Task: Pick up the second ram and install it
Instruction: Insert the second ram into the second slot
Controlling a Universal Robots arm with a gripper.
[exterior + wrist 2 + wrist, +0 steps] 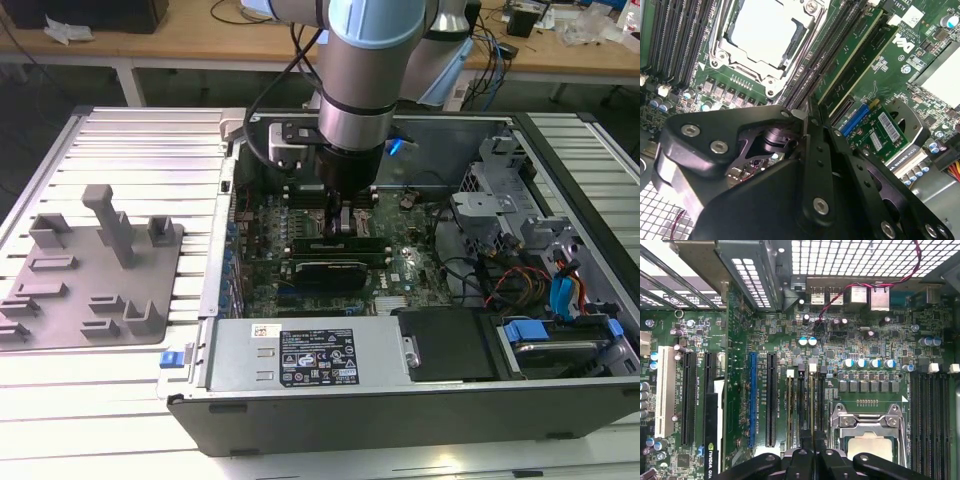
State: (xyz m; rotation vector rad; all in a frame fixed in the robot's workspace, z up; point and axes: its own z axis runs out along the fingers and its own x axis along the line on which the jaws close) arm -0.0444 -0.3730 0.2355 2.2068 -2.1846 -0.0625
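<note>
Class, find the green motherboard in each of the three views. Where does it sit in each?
Exterior view: the motherboard lies inside the open computer case, under the gripper.
Second wrist view: motherboard spreads behind the gripper's black body, around the processor socket.
First wrist view: motherboard runs from the gripper to the case's vented wall.
Shared landmark: the gripper.
</note>
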